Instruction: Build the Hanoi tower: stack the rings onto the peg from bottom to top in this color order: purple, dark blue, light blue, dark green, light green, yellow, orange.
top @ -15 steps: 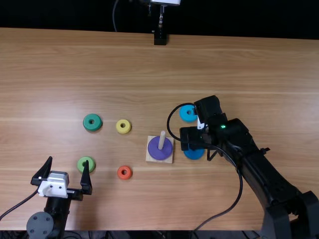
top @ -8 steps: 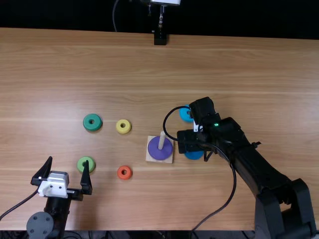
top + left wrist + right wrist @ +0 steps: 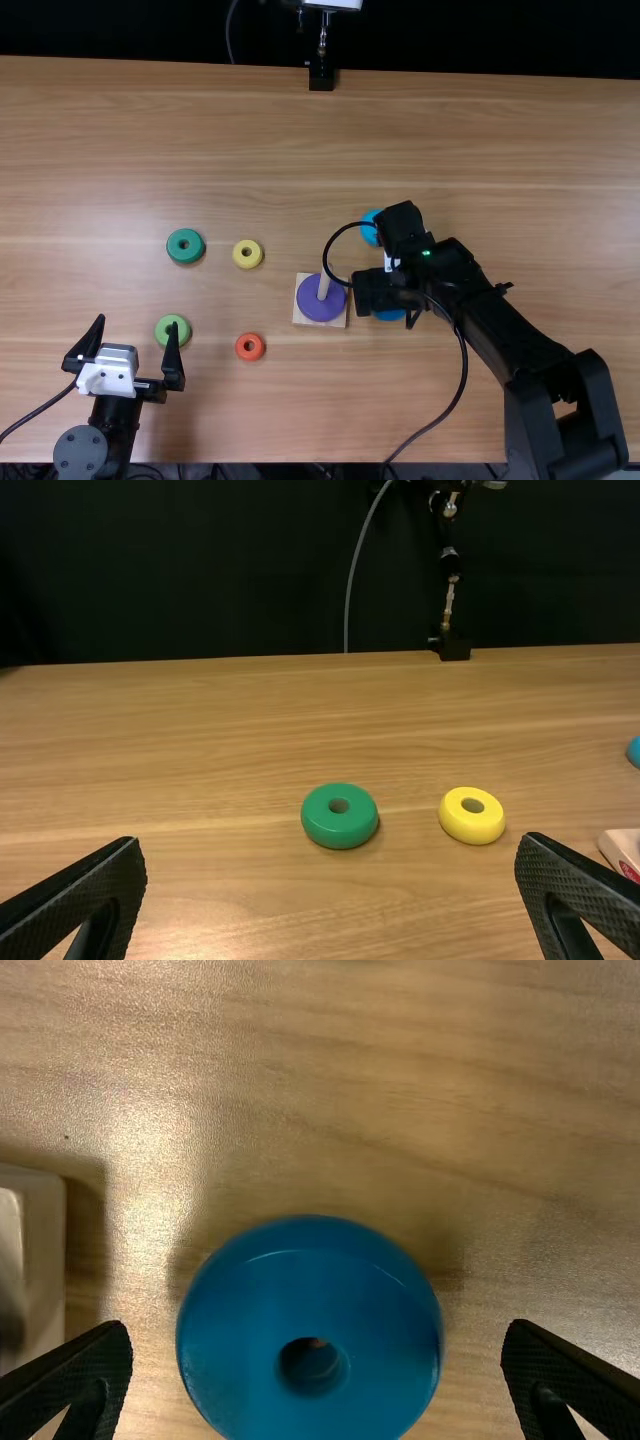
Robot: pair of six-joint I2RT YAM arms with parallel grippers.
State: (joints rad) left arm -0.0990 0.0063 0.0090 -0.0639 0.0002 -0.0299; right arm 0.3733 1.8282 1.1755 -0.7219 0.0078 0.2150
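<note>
So our right gripper (image 3: 317, 1332) is wide open, with the dark blue ring (image 3: 310, 1270) lined up between its fingers, just off the base's (image 3: 301, 313) right edge. It's round, so no long axis to match; right arm's nearer. Purple (image 3: 314, 298)'s on the peg (image 3: 324, 284), so I'd say we grab blue next.

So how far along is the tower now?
Just the first step looks done: the purple ring is on the peg. Nothing is in hand: the left gripper is open and empty, and the right gripper is open over what looks like the dark blue ring. That one is left, plus light blue, dark green, light green, yellow and orange, all on the table.
</note>
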